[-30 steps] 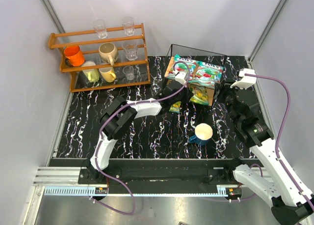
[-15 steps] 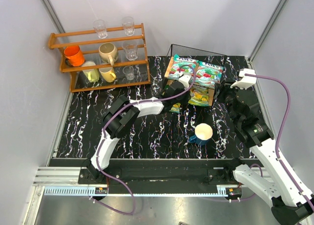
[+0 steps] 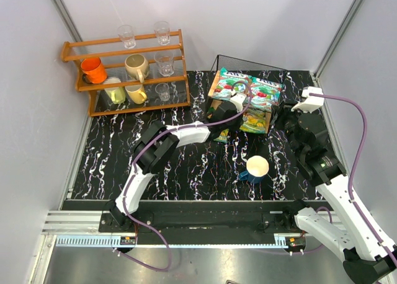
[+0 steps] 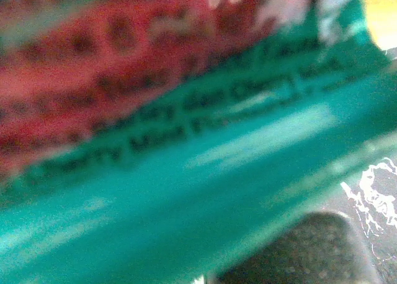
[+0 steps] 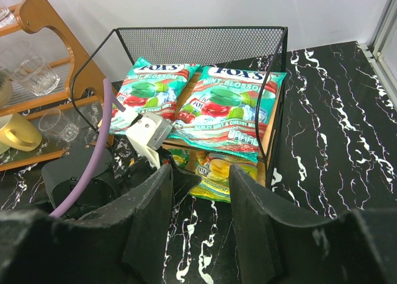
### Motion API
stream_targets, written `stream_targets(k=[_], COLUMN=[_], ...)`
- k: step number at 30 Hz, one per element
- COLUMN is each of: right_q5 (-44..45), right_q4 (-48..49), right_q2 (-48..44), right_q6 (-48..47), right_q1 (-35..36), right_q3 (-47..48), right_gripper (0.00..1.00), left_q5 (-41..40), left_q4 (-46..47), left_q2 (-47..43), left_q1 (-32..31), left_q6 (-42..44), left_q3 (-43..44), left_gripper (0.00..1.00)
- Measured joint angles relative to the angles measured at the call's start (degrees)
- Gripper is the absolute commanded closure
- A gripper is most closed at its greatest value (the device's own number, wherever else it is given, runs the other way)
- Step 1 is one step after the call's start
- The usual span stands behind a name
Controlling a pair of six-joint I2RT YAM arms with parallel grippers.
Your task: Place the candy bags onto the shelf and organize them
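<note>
The shelf (image 3: 271, 115) stands at the back of the table; it also shows in the right wrist view (image 5: 198, 45). Two teal-green candy bags (image 3: 231, 84) (image 3: 260, 93) lie side by side on its top board. One yellow-green bag (image 3: 253, 119) lies on the lower board. The other yellow-green bag (image 3: 221, 135) sits at the shelf's front left corner, partly under my left gripper (image 3: 217, 118). The left wrist view is filled by a blurred teal bag (image 4: 186, 172), with one of that gripper's finger tips showing below it. My right gripper (image 5: 200, 234) is open and empty, in front of the shelf's right side.
A white-and-blue cup (image 3: 256, 168) stands on the black marble table in front of the shelf. An orange-brown rack (image 3: 127, 70) with mugs and glasses stands at the back left. Walls close in on both sides.
My left wrist has moved a little right and toward the shelf's lower tier. The right arm and the bags on the top board have not moved.
</note>
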Motion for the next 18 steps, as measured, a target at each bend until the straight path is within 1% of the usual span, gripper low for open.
stream_targets(k=[12,16,17,18], right_q5=[0.00,0.00,0.00,0.00], right_q4=[-0.13,-0.13,-0.13,-0.15], right_q2=[0.00,0.00,0.00,0.00], right_q6=[0.00,0.00,0.00,0.00], right_q1=[0.00,0.00,0.00,0.00], right_q3=[-0.07,-0.07,-0.07,-0.07], right_gripper=[0.50,0.50,0.50,0.50], left_q5=[0.00,-0.48,-0.72,-0.92], left_q4=[-1.07,-1.16,-1.11,-0.87], left_q2=[0.46,0.46,0.46,0.46], left_q1=[-0.44,-0.50,-0.55,-0.59], left_q6=[0.92,1.14,1.11,1.16], left_q3=[1.33,1.44,1.42,1.22], left_gripper=[1.00,0.84,0.74,0.71])
